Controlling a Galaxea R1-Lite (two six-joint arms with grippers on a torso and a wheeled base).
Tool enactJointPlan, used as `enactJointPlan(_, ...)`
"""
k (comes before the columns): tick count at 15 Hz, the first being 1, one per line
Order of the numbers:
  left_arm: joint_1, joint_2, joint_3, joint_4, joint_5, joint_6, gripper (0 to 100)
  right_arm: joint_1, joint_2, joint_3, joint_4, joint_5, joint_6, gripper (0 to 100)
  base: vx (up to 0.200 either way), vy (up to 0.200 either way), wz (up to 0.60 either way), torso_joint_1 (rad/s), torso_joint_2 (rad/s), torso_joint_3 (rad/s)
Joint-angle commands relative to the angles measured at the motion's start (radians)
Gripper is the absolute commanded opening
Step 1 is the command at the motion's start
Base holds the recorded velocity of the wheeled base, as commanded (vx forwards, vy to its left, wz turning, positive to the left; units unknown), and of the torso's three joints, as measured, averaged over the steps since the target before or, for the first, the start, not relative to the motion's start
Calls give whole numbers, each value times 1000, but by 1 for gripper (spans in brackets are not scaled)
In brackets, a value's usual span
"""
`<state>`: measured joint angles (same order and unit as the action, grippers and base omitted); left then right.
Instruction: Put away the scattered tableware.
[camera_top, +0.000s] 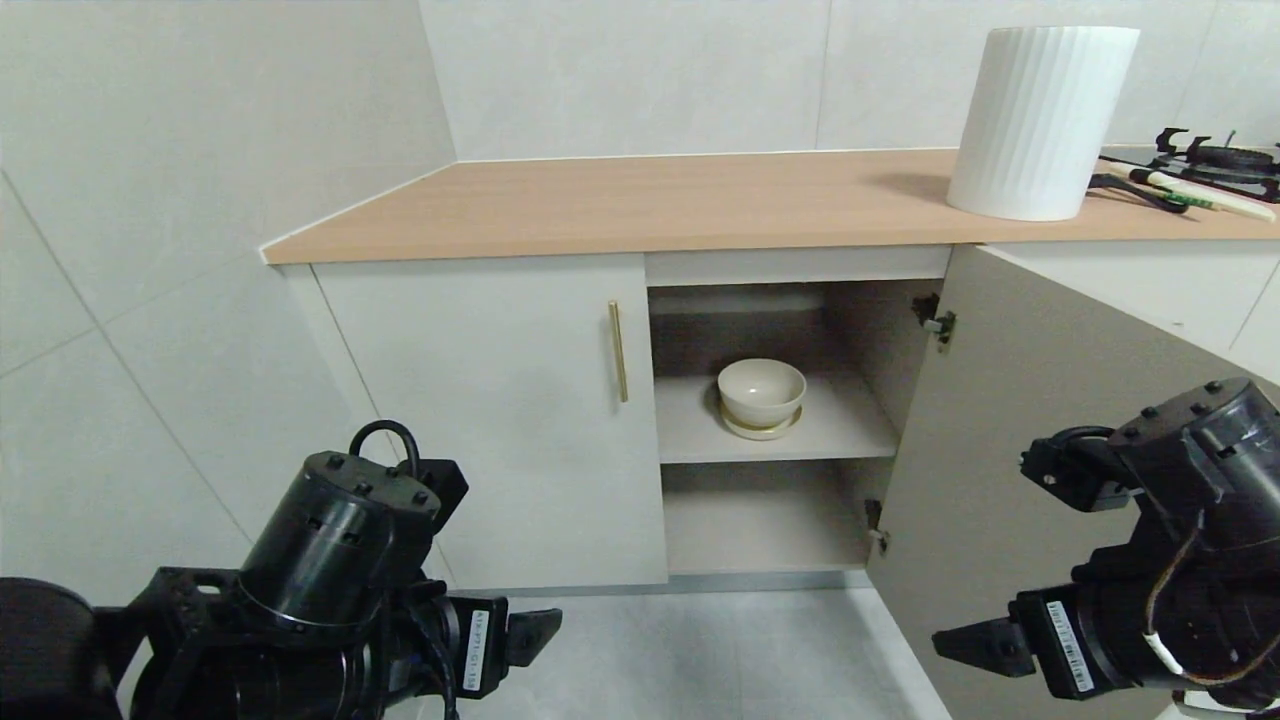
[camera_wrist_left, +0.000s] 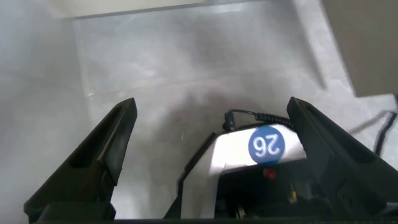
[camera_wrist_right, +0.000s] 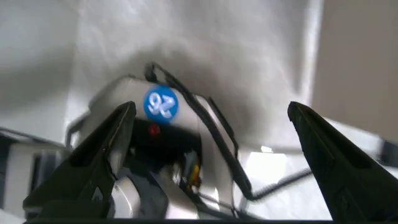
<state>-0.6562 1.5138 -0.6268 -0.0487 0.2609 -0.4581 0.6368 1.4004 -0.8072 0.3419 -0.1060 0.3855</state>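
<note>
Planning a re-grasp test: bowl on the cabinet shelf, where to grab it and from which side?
Pinch the near rim of the bowl, wall between the jaws, coming in from the front through the open doorway. It stands upright, mouth up, on a saucer on the upper shelf; the cabinet top above likely rules out a straight-down approach.

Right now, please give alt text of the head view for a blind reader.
A cream bowl sits on a small plate on the upper shelf of an open cabinet below a wooden counter. The left gripper and right gripper hang low, open.
</note>
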Motion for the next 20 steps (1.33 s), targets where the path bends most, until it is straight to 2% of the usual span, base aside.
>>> enactJointPlan(1,1,-3,-1,0,1,-1,100,4,-64,-9,100,0,-47,100,0,-200,0,2,7,-2)
enactJointPlan(6,1,-1,-1,0,1,-1,100,4,-221,-38,358,-3,-198,100,0,-200,0,3,3,2)
enactJointPlan(10,1,0,-1,-2,1,-1,100,3,-288,-113,514,-26,-209,100,0,0,0,0,0,0)
enactJointPlan(12,1,-1,-2,-2,1,-1,100,-6,-291,-115,516,-115,-208,100,0,0,0,0,0,0)
enactJointPlan(13,1,-1,-2,-2,1,-1,100,-43,-284,-115,511,-150,-208,100,0,0,0,0,0,0)
enactJointPlan(17,1,3,-1,-2,1,-1,100,-178,-245,-119,488,-161,-220,100,0,0,0,0,0,0)
enactJointPlan(18,1,3,-2,-2,1,-1,100,-247,-242,-122,480,-161,-264,100,0,0,0,0,0,0)
enactJointPlan(19,1,3,-2,-2,1,-1,100,-263,-244,-122,479,-161,-277,100,0,0,0,0,0,0)
enactJointPlan(20,1,2,-1,-2,1,-1,100,-345,-248,-125,477,-162,-338,100,0,0,0,0,0,0)
